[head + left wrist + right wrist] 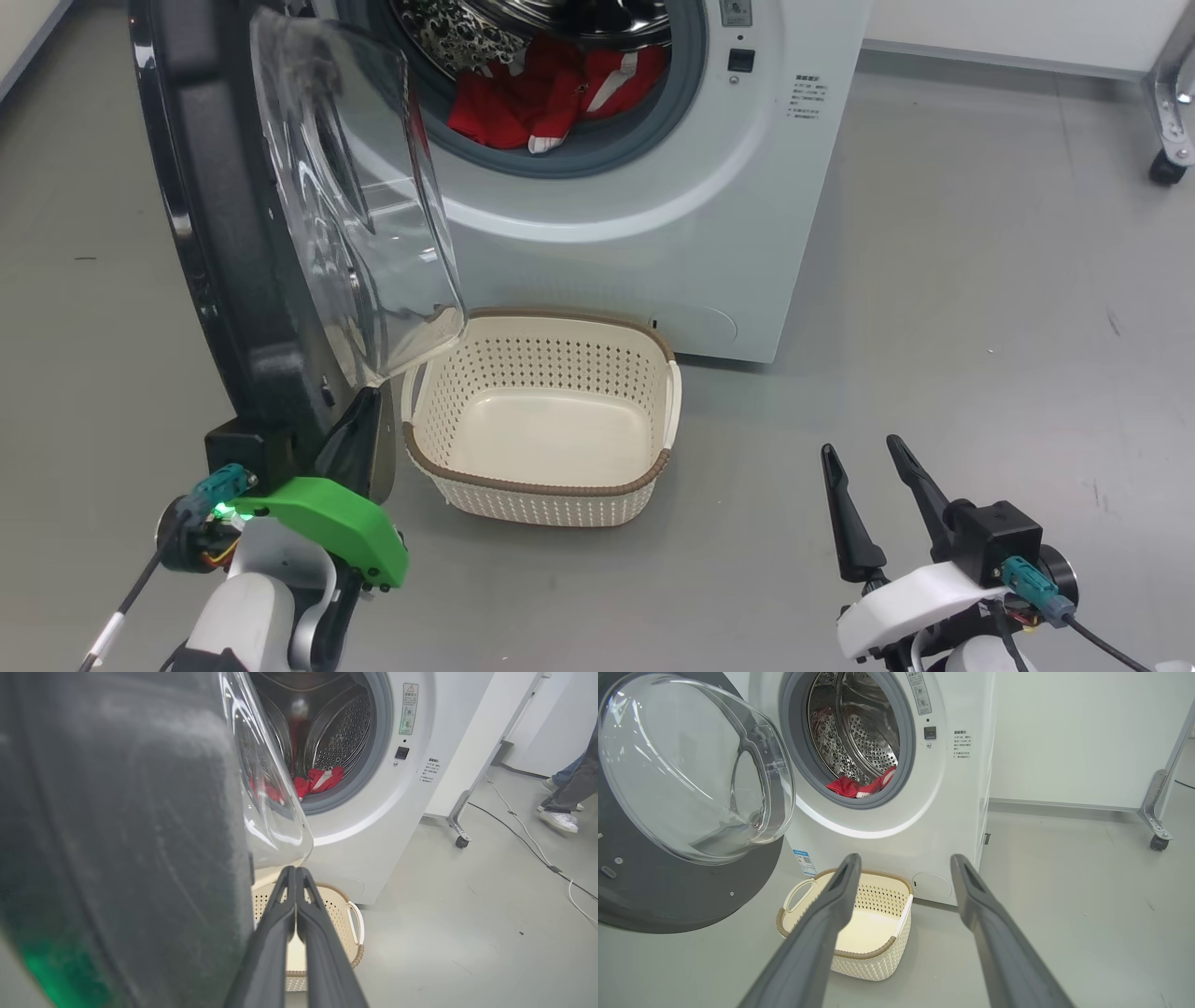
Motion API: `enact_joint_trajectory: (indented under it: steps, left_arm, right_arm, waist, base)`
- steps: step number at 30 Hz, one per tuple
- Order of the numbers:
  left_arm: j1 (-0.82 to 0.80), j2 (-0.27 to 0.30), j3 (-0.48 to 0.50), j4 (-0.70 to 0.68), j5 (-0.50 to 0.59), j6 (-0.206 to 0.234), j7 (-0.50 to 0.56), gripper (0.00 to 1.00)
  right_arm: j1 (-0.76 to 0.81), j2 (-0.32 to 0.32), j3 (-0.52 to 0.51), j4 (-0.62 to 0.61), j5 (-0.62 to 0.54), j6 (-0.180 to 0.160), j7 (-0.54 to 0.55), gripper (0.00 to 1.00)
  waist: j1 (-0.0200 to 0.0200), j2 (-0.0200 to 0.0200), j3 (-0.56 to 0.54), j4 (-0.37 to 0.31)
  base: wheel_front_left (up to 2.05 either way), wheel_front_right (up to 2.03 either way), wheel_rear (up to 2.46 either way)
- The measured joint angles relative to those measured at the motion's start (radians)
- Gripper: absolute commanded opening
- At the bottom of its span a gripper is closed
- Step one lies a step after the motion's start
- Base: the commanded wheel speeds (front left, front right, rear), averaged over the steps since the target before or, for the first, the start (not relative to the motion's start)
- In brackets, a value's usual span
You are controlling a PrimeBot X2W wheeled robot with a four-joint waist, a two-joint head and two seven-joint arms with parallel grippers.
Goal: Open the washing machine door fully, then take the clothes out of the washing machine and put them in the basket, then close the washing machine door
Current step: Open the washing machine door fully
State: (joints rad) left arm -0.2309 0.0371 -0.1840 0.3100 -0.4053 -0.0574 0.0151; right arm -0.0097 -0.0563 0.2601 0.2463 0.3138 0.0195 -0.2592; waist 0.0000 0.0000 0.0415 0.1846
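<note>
Head view: the washing machine door is standing wide open at left. The left gripper, fingers closed together on nothing, is pointing up just beside its lower rim. The right gripper is hovering spread and empty. The clothes are lying in the drum mouth; the basket is sitting on the floor below, long axis crosswise.

Left wrist view: the warning label is showing illegible text.

Right wrist view: the blue label is likewise unreadable.

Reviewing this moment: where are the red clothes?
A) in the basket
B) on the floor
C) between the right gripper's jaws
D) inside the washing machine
D: the clothes lie inside the washing machine, just behind its grey seal, while the basket shows a bare bottom and the right gripper has its jaws apart with nothing between them.
</note>
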Motion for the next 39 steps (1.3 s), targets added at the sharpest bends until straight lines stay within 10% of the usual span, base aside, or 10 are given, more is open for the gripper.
enact_joint_trajectory:
  steps: [39]
  left_arm:
    - [-0.071,0.127,0.315,0.042,-0.145,0.063,-0.057,0.00]
  right_arm:
    - [-0.042,-0.012,0.038,0.017,-0.072,0.005,0.000,1.00]
  waist:
    - [0.0000,0.0000,0.178,0.103]
  base:
    - [0.00,0.00,0.00]
